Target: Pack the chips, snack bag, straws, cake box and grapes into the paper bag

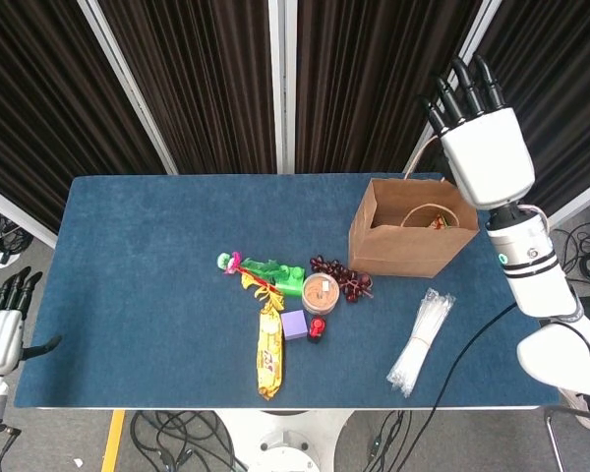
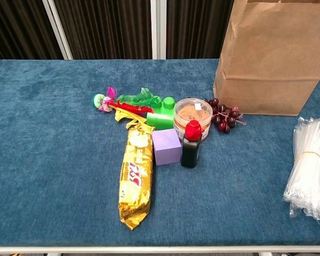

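right hand (image 1: pixel 482 147): fingers spread, empty, raised above paper bag (image 1: pixel 413 228) | left hand (image 1: pixel 2 329): idle, off table's left edge, grasp unclear | straws (image 1: pixel 420 341): bundle just below-right of bag, long axis toward it, nearer right hand | likely next pick

Grapes (image 2: pixel 224 116) wedged between tub (image 2: pixel 192 115) and paper bag (image 2: pixel 272 58); straws (image 2: pixel 307 166) clear.
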